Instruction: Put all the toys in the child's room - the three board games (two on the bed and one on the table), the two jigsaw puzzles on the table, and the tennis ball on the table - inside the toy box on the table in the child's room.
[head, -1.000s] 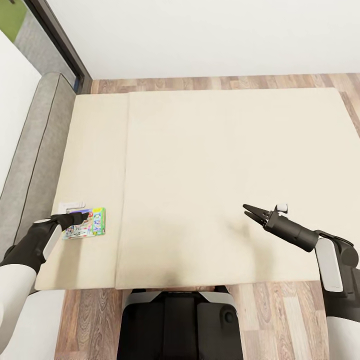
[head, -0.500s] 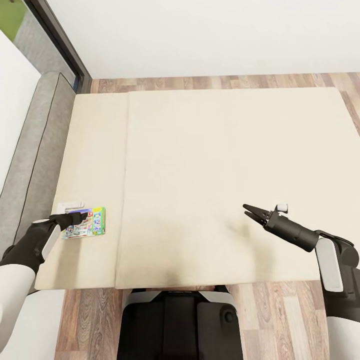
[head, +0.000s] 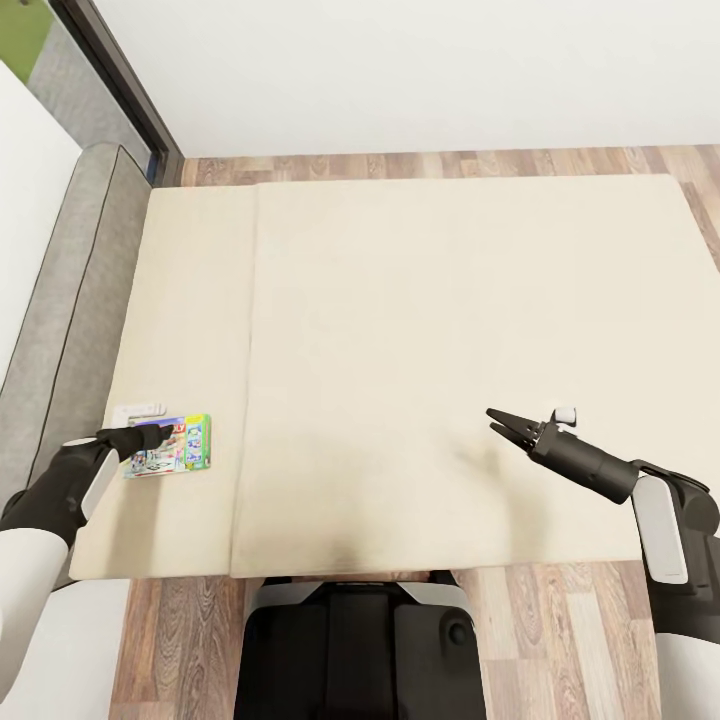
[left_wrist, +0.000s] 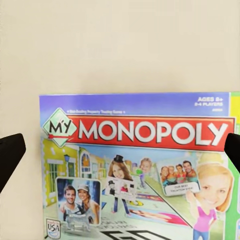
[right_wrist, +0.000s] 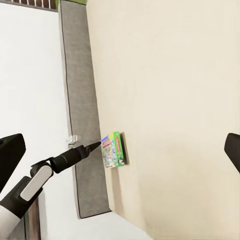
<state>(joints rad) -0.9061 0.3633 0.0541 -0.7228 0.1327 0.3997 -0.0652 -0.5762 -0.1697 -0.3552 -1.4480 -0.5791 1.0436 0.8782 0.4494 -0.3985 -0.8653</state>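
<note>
The Monopoly board game (head: 168, 446) is lying flat near the bed (head: 420, 330) edge; the left fingers (head: 152, 437) are hanging spread wide just above it, lining up a grasp, while the right fingers (head: 500, 422) are idling empty, parted

Reads "MY MONOPOLY", "AGES 8+", "2-4 PLAYERS" and a small "USA" mark on the board game box (left_wrist: 135, 165).

Wall: plain white (head: 400, 70), along the far side.
Floor: wood planks (head: 590, 640), light brown with grey tones, near and far.
Bed: cream mattress (head: 450, 300), seam down its left part; grey padded side frame (head: 70, 300) at left.
Doorway: dark frame (head: 120, 85), far left corner.
Light: soft, even.
</note>
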